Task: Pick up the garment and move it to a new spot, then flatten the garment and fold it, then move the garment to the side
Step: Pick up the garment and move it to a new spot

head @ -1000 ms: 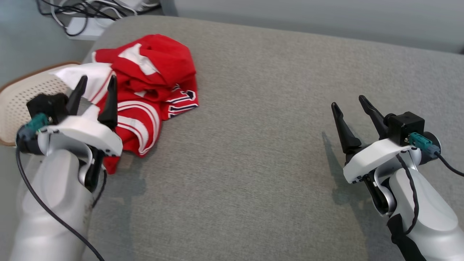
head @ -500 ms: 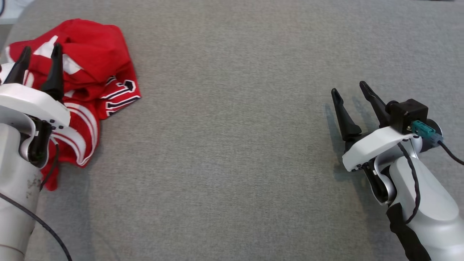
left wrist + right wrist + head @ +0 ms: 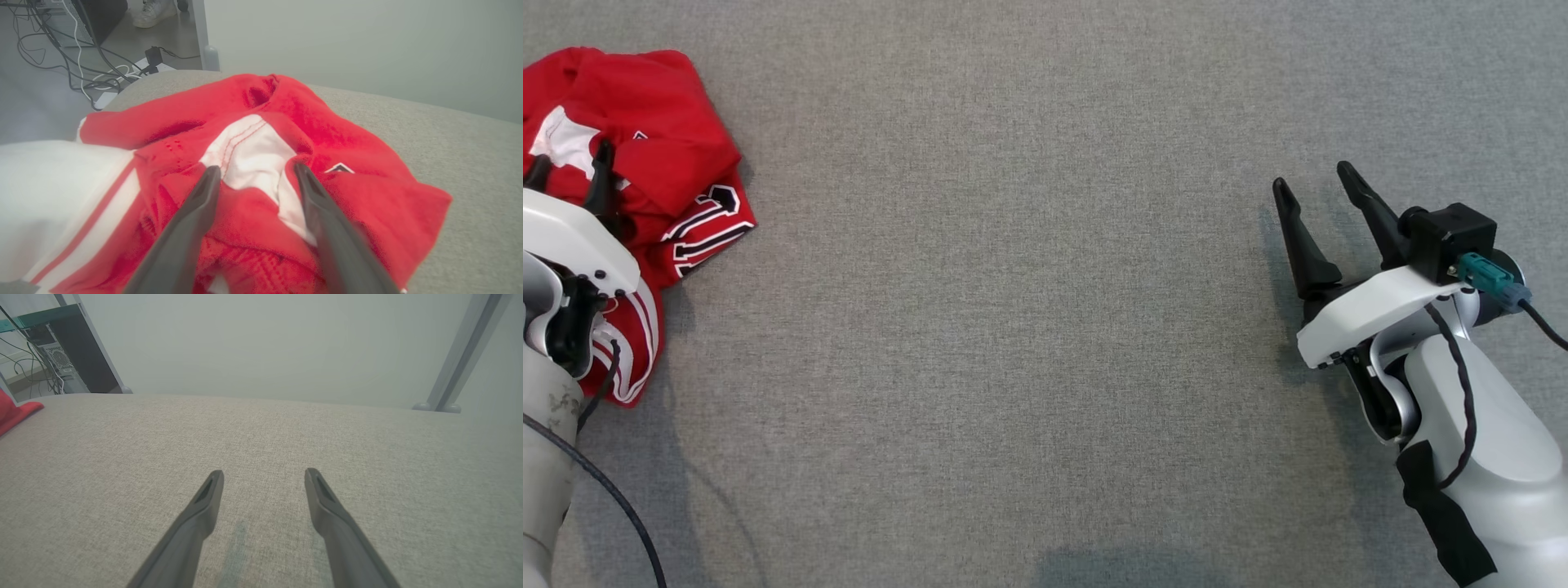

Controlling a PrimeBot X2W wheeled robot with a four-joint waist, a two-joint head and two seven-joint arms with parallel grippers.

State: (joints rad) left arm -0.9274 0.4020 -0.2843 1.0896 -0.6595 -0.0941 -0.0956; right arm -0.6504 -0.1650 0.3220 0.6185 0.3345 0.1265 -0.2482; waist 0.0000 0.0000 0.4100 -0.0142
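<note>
A crumpled red garment (image 3: 645, 139) with white stripes and dark lettering lies at the far left of the grey padded surface (image 3: 1013, 327). My left gripper (image 3: 569, 163) hovers over it, open. In the left wrist view its two fingers straddle a white patch of the garment (image 3: 367, 192), and the left gripper (image 3: 256, 168) holds nothing. Far to the right, my right gripper (image 3: 1312, 178) stands open over bare grey fabric. In the right wrist view the right gripper (image 3: 264, 473) is empty, and a red corner of the garment (image 3: 16, 412) shows at the left edge.
Beyond the surface's far left corner, cables (image 3: 81, 61) trail on the floor by a shoe (image 3: 153, 14). A computer tower (image 3: 61, 363) and a metal post (image 3: 461, 355) stand behind the surface. Grey padding stretches between the two grippers.
The head camera has swung, so the whole picture slid left. My left gripper has moved forward over the garment, up to its white patch. The right gripper has moved too.
</note>
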